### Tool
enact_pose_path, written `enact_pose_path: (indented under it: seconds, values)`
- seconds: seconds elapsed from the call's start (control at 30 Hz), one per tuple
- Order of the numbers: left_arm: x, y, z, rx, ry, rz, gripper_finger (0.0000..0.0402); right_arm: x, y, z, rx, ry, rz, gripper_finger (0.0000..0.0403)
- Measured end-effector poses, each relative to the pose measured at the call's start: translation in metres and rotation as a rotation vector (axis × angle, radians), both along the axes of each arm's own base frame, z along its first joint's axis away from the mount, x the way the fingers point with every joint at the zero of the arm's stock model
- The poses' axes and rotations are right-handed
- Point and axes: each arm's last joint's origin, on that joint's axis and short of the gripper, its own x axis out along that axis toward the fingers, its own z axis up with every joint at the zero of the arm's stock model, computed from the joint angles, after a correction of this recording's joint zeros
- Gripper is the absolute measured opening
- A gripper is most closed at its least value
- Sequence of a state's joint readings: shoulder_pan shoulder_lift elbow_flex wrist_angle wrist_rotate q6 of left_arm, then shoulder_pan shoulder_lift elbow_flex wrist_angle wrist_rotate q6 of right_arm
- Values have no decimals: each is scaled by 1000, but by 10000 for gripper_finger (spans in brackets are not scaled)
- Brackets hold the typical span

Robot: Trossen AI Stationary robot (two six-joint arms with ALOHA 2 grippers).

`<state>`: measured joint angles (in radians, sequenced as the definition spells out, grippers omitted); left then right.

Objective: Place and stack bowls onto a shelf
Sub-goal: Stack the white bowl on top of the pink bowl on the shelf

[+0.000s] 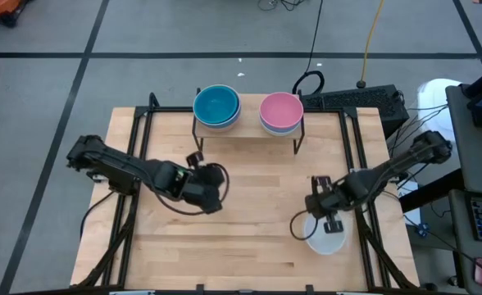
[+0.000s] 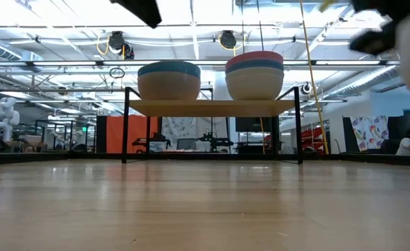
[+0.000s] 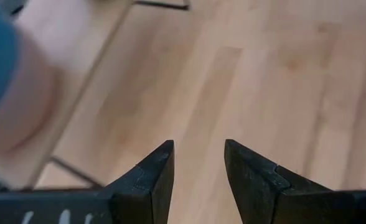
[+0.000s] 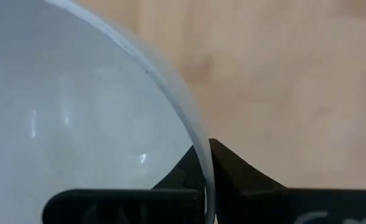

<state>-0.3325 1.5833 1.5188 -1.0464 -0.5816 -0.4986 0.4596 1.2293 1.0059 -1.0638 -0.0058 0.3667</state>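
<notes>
Right end effector [image 4: 206, 180] pinched shut on the thin rim of the white bowl [image 1: 326, 238], low over the bench [image 1: 249, 229]. Shallow one-wall grip, likely to tilt or slip on lifting. Far ahead, the shelf [image 1: 249, 131] with teal-topped and pink-topped stacks. Left end effector [image 3: 198, 168] spread, empty, well aside.

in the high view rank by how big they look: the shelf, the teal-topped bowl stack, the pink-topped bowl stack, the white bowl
1. the shelf
2-4. teal-topped stack, pink-topped stack and white bowl look alike; the right gripper covers part of the white bowl, so no ranking.
</notes>
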Motion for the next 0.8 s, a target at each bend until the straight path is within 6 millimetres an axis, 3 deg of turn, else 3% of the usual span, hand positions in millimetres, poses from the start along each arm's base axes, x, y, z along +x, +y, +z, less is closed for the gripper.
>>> enact_pose_path:
  seconds: [0.4,0.8]
  values:
    - [-38,9,14,54,14,122,147,19,-40,111,-191,-277,-83,0]
    - [-49,11,19,32,-35,150,147,34,-83,184,-373,-504,-183,0]
